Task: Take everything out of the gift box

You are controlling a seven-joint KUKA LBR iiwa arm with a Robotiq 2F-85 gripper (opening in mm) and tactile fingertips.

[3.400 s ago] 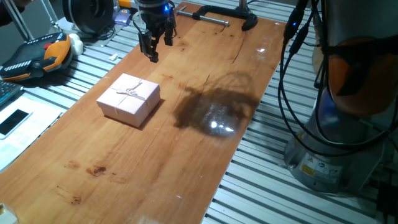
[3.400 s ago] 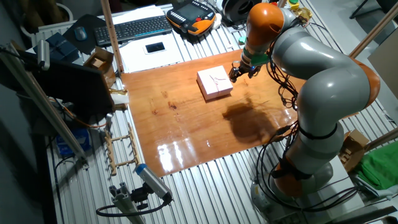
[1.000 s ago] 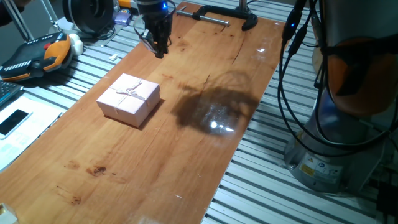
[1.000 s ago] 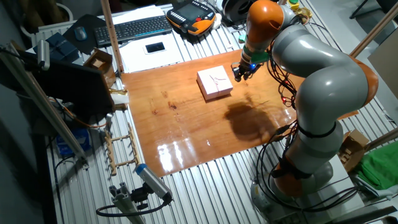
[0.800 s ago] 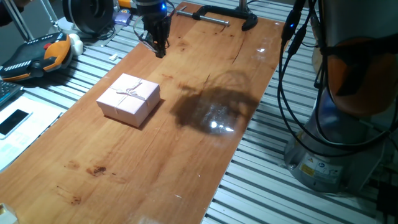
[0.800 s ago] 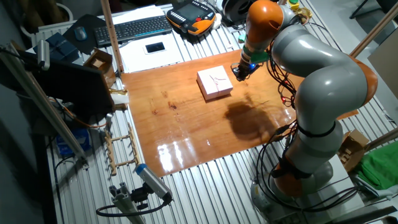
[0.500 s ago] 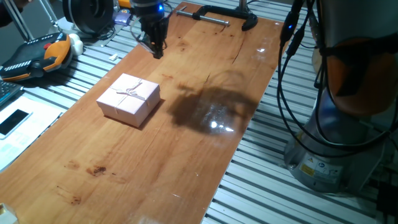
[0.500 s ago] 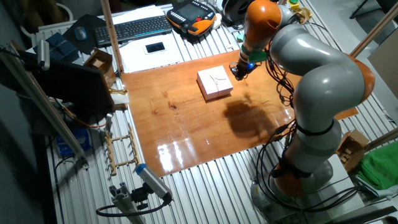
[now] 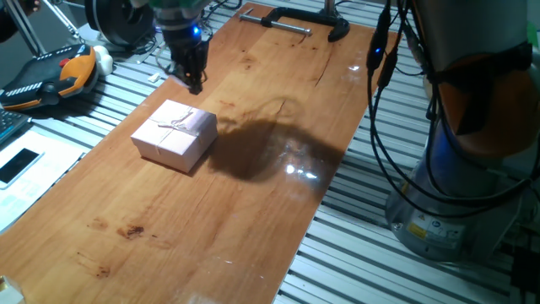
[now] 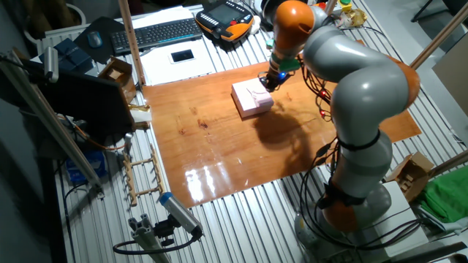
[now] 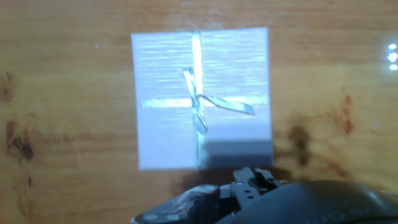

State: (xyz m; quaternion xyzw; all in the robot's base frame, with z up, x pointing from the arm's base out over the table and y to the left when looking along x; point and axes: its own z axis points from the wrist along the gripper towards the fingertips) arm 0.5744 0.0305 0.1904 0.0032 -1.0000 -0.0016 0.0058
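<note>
**A:** Where does the gift box (image 9: 175,134) sit on the wooden table (image 9: 278,194)?

**B:** Toward the side nearest the keyboard (image 10: 156,33) and the orange teach pendant (image 9: 49,74), well inside the board's edge. Its lid (image 11: 201,96) is on, square and flat, ribbon bow (image 11: 200,103) on top, so nothing inside shows yet.

**A:** And the gripper (image 9: 193,74) relative to it?

**B:** It hangs above the table just beyond the box's far edge in one fixed view, not over the lid's centre. In the hand view the whole lid fills the upper middle and the box's near edge lies just ahead of the fingertips. The box is square, so there is no long axis to line up with; either pair of opposite sides would serve.

**A:** How do the fingers stand?

**B:** Drawn together, as far as I can judge: in one fixed view they read as a single dark point with no gap. They hold nothing and touch neither lid nor table.

**A:** So the next move?

**B:** Probably a short shift over the lid, spreading the fingers wide enough to span it.
</note>
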